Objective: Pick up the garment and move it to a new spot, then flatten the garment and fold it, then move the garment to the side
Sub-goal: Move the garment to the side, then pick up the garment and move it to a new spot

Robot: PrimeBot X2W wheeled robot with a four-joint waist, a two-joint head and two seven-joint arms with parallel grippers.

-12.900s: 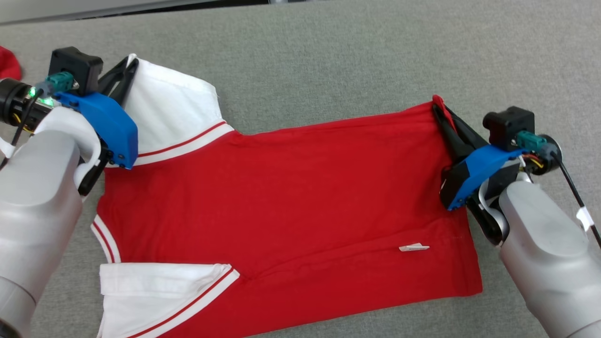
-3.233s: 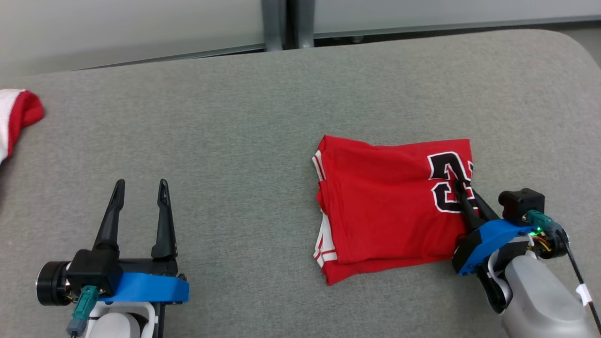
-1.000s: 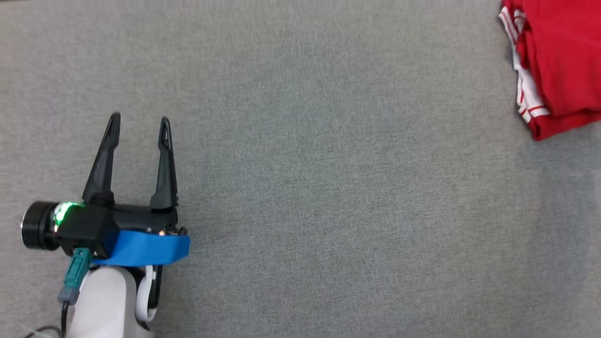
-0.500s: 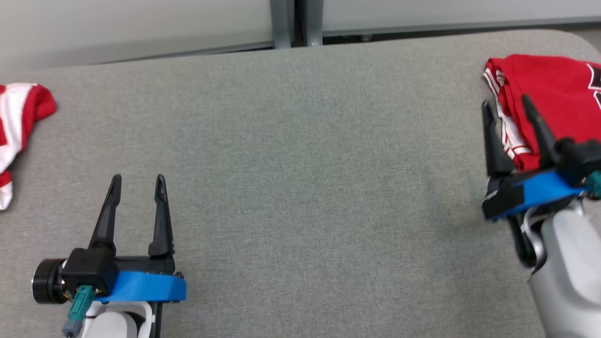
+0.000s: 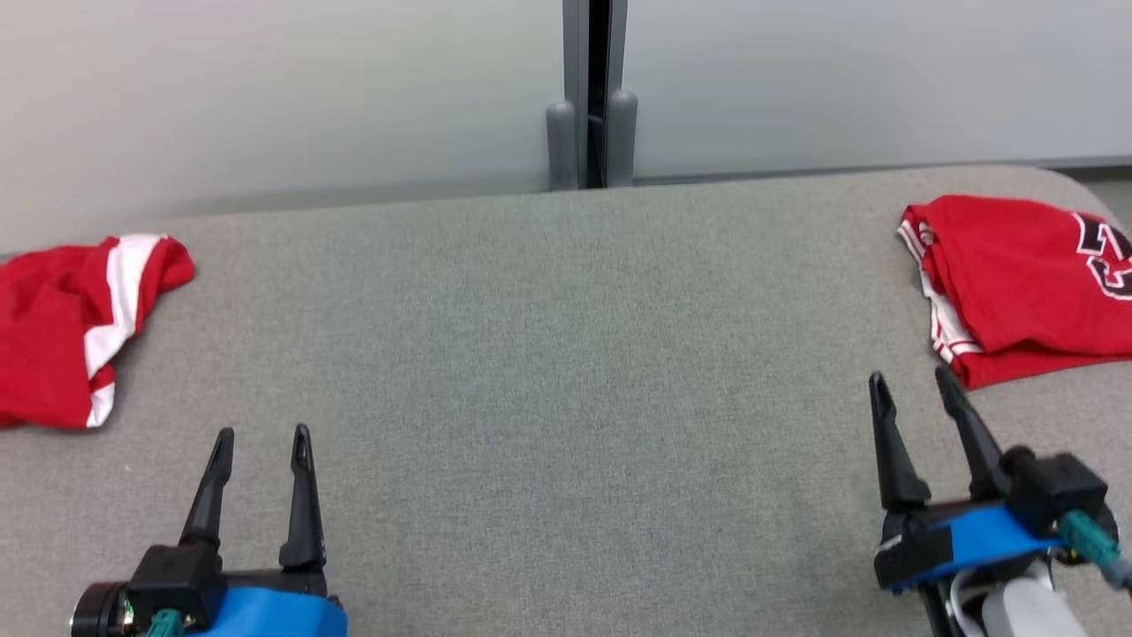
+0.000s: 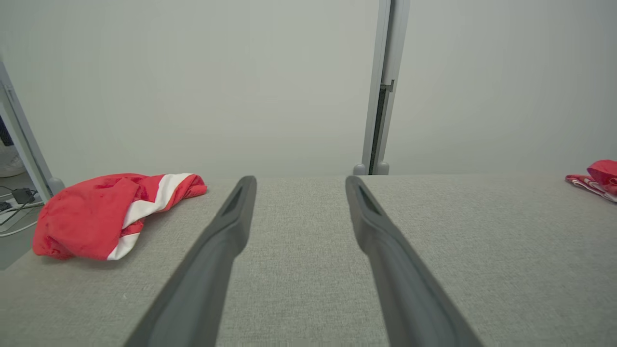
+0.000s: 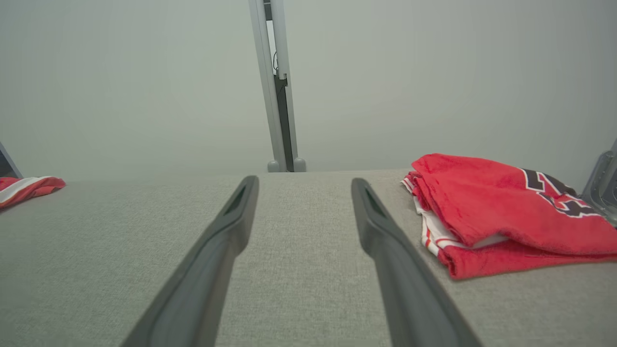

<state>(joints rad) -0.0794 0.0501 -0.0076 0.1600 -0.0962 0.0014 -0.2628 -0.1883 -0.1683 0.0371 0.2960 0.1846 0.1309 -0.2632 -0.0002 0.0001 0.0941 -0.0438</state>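
The folded red garment [image 5: 1017, 283] with white trim and black lettering lies at the far right of the grey table; it also shows as the garment [image 7: 501, 212] right of my right fingers and as a red sliver of garment [image 6: 595, 178] at the edge. My right gripper [image 5: 911, 389] stands open at the lower right, just short of the garment's near corner, nothing between its fingers. My left gripper [image 5: 263, 438] is open and empty at the lower left. In the wrist views each gripper, left [image 6: 299, 180] and right [image 7: 303, 182], points across bare table.
A second, crumpled red and white garment [image 5: 71, 327] lies at the table's far left edge [image 6: 106, 212] [image 7: 24, 187]. A pale wall with a grey post [image 5: 591, 97] stands behind the grey table [image 5: 548, 354]. Cables [image 6: 14, 202] lie beyond the table's left end.
The camera has tilted up, so the whole view shifted. My right gripper has drawn back from the folded garment toward me. The left gripper has opened and moved since it was closed on the garment.
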